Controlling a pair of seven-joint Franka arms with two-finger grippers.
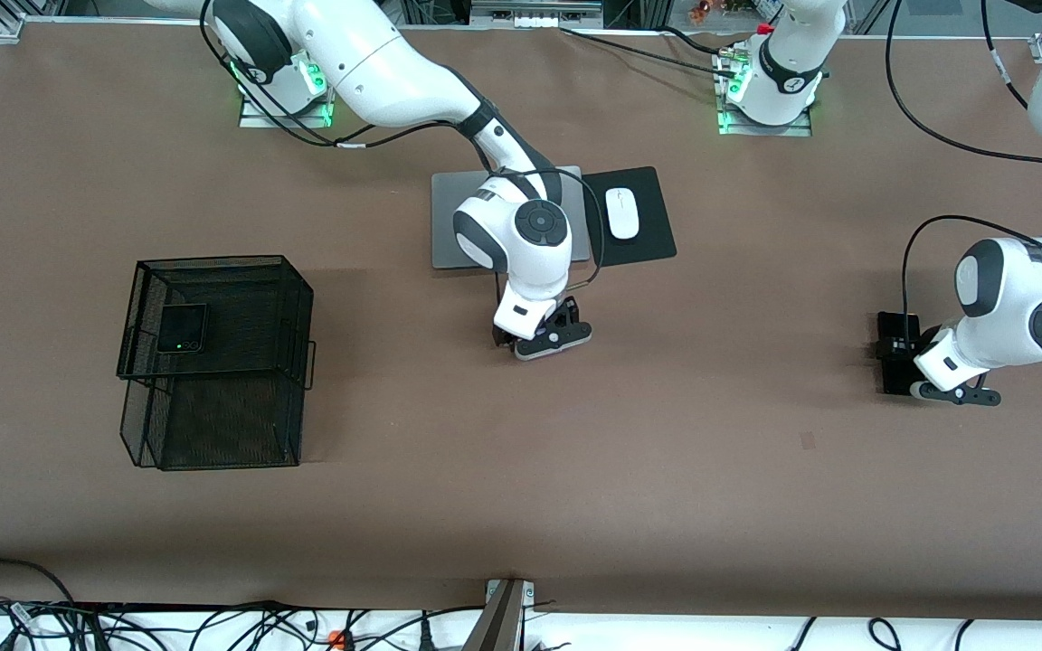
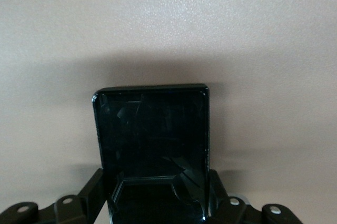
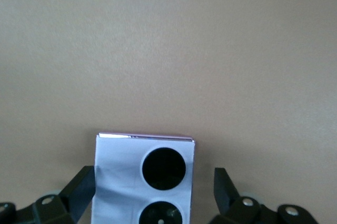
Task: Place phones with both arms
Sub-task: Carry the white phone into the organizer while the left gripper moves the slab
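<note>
The lavender-white phone [image 3: 124, 176] with two black circles lies flat on the brown table, mid-table, nearer the front camera than the laptop; it barely shows under the hand in the front view [image 1: 546, 350]. My right gripper [image 3: 154, 181] [image 1: 535, 342] is down over it, open, with a finger on either side. The long black slab phone [image 2: 152, 134] [image 1: 895, 348] is at the left arm's end of the table. My left gripper [image 2: 158, 184] [image 1: 905, 366] is shut on its two long edges. The small squarish black phone [image 1: 182, 327] lies in the black wire basket [image 1: 295, 307].
A grey laptop [image 1: 449, 217] lies closed between the arms' bases. Beside it a white mouse [image 1: 622, 212] sits on a black pad [image 1: 652, 240]. The wire basket stands toward the right arm's end. Cables run along the table's front edge.
</note>
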